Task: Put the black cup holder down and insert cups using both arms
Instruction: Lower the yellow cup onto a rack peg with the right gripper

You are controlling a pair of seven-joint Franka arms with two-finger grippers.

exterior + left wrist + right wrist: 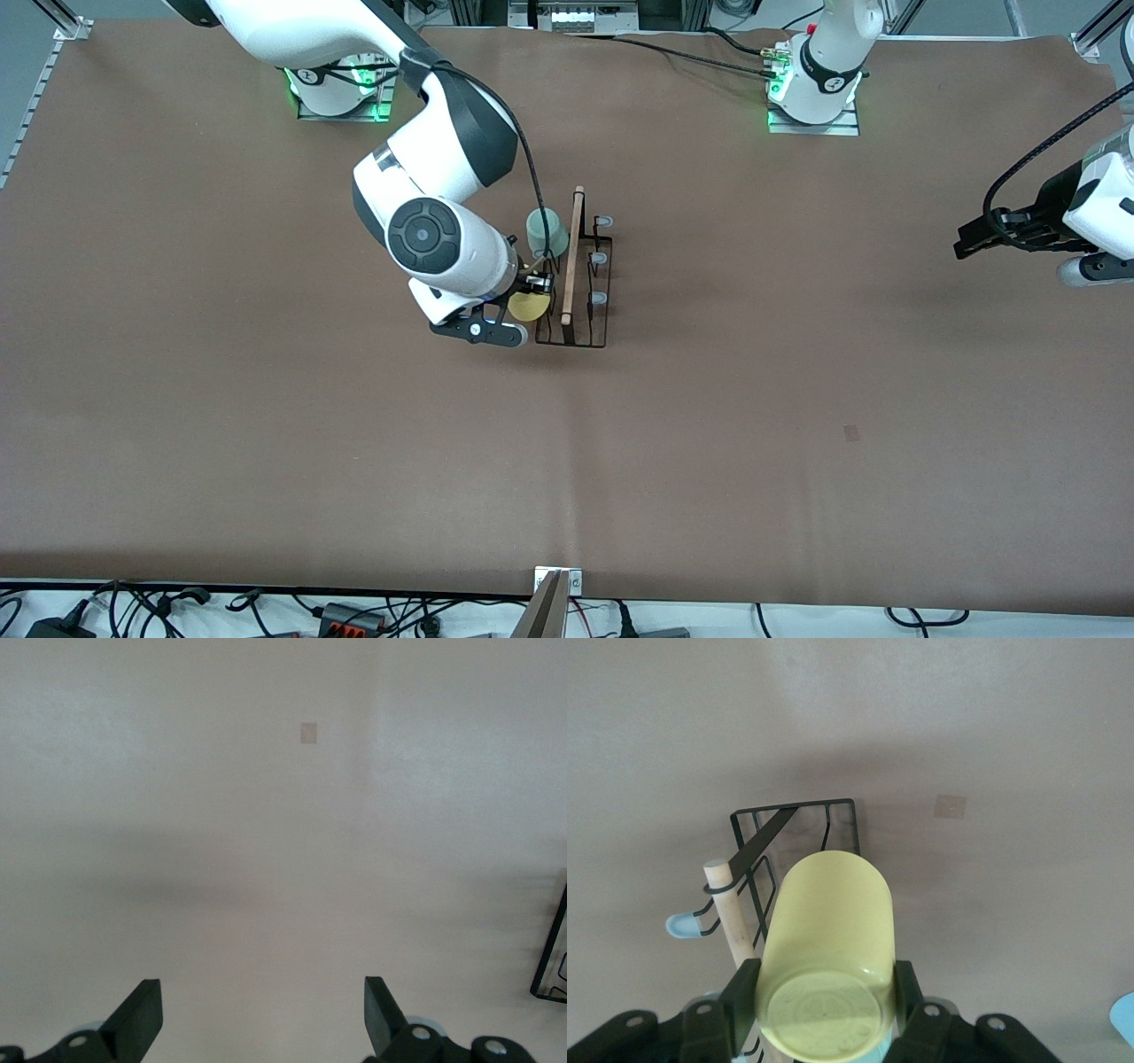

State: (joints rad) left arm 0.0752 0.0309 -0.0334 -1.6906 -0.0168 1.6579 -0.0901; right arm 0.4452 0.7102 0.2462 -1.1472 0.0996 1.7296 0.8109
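Observation:
The black cup holder (pixel 585 310) stands mid-table, its wooden rod handle (pixel 571 257) along the top. It also shows in the right wrist view (pixel 797 819). A pale green cup (pixel 547 232) hangs on its side toward the right arm's end. My right gripper (pixel 530 299) is shut on the yellow cup (pixel 528 307), holding it on its side against the holder, nearer the front camera than the green cup. In the right wrist view the fingers (pixel 742 992) clamp the yellow cup (pixel 828 948). My left gripper (pixel 979 237) waits open and empty over the left arm's end. The light blue cup is hidden.
Pale-tipped pegs (pixel 599 259) stick out on the holder's side toward the left arm's end. A small square patch (pixel 850 432) marks the brown table cover. A corner of black wire (pixel 549 966) shows at the edge of the left wrist view.

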